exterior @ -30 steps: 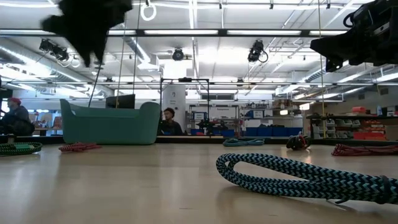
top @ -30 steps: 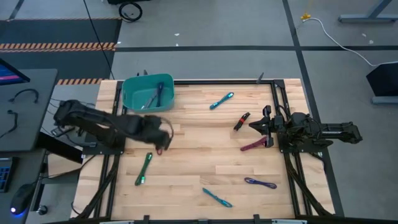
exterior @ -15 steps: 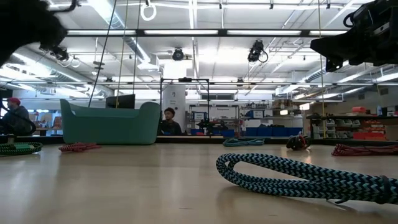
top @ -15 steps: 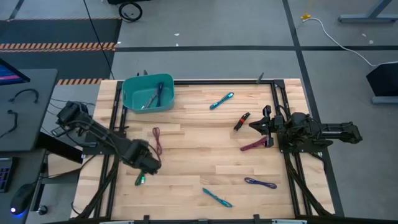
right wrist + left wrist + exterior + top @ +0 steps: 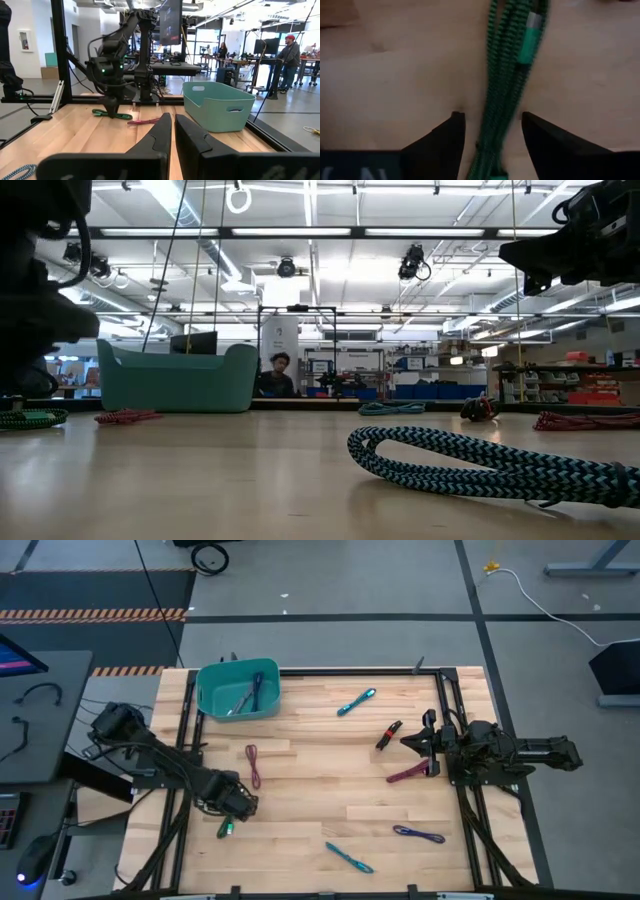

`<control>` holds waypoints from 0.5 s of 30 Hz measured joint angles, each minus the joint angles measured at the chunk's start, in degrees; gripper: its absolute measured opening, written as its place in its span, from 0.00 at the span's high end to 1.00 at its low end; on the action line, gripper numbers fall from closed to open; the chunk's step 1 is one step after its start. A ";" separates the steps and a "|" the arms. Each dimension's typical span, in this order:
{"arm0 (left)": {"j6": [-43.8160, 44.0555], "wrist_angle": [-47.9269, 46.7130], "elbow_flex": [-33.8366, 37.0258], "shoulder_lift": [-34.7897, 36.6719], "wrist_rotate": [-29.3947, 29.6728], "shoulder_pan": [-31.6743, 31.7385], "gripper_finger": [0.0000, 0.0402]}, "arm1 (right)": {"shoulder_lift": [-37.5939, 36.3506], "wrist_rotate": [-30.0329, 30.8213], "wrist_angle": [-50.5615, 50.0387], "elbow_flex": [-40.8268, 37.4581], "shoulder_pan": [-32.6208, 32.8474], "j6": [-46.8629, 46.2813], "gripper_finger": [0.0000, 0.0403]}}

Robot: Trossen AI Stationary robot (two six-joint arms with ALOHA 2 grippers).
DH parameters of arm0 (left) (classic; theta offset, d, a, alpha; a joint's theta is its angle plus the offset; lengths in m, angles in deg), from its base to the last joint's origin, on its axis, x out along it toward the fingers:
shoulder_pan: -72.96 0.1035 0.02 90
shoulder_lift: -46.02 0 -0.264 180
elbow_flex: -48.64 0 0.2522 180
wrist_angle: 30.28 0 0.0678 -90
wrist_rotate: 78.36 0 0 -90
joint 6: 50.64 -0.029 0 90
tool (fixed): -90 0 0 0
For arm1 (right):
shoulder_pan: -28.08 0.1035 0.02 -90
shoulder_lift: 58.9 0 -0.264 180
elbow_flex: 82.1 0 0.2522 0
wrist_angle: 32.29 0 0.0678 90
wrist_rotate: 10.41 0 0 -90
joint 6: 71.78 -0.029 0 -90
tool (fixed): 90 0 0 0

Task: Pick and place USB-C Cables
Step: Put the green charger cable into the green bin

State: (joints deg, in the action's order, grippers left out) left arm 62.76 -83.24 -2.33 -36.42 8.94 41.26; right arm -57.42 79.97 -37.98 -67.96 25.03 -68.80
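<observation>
My left gripper point(image 5: 236, 804) is low over the table's near-left part, open. In the left wrist view its two fingers stand on either side of the green cable bundle point(image 5: 507, 75) without touching it. The bundle lies flat on the wood, and its near end point(image 5: 226, 826) sticks out from under the gripper. A maroon bundle point(image 5: 252, 765) lies just beyond it. My right gripper point(image 5: 424, 739) waits shut at the table's right side, raised, between a black-red bundle point(image 5: 388, 734) and a maroon one point(image 5: 409, 775). More bundles lie apart: teal point(image 5: 356, 702), purple point(image 5: 418, 834), teal point(image 5: 348, 857).
A teal bin point(image 5: 212, 700) stands at the far-left corner with a couple of cables inside point(image 5: 245, 695). Black frame rails run along the table's left and right sides. Bare wood lies in the middle. In the low view the near teal bundle point(image 5: 500, 465) fills the foreground.
My left arm has swung from over the maroon bundle near the table's middle-left toward the near edge and down onto the green bundle, uncovering the maroon one, which lies flat. In the last half second it has barely shifted.
</observation>
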 joint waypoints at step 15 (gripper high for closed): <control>-5.58 4.56 1.36 2.13 4.63 0.21 0.93 | 0.00 0.01 -0.01 0.00 -0.01 0.00 0.93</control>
State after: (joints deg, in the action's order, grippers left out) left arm 57.18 -78.68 -0.97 -34.29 13.58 41.47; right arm -57.42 79.98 -37.99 -67.96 25.02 -68.80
